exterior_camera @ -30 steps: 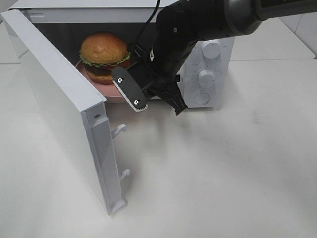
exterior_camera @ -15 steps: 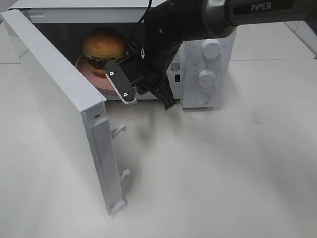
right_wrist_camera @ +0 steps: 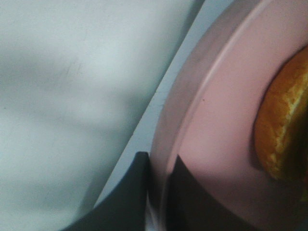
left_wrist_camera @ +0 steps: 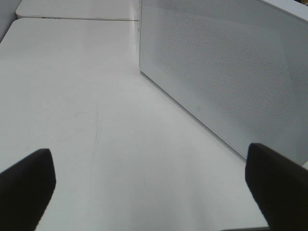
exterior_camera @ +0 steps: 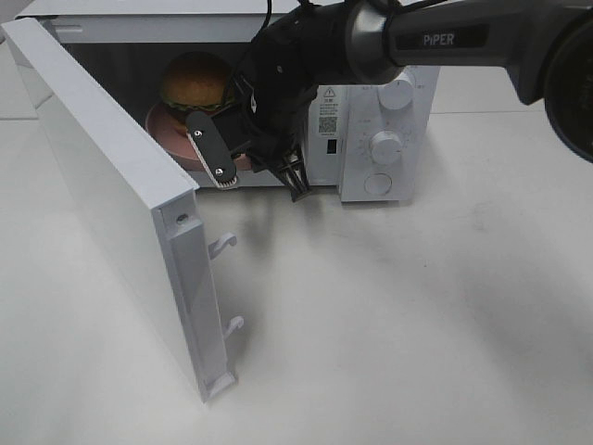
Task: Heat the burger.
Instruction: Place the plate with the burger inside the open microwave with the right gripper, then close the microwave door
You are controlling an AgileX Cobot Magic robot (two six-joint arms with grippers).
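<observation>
**Right gripper**: jaws drawn nearly together, one dark finger on each side of the rim of the pink plate, which they pinch; the finger inside the rim lies over the plate's upper face, the other on its outer side; nothing else held.

**Pink plate**: round, shallow, raised rim; inside the cavity of the microwave, towards the hinge side; near edge by the cavity mouth, partly hidden by the gripper in the high view; whether it rests on the cavity floor cannot be told.

**Burger**: on the plate, inside the cavity, in shadow; golden-brown domed bun on top; only a bun edge shows in the right wrist view, clear of the fingers.

**Right arm**: black and grey; reaches from the right across the control panel into the cavity opening.

**Microwave**: white; two round knobs stacked on the panel, a round button below them.

**Door**: swung fully out towards the front left; two white latch hooks on its free edge; dotted outer face seen in the left wrist view.

**Left gripper**: jaws spread wide, empty; above the table, near the door's outer face, touching nothing.

**Table**: white, matte, faint scuffs.
</observation>
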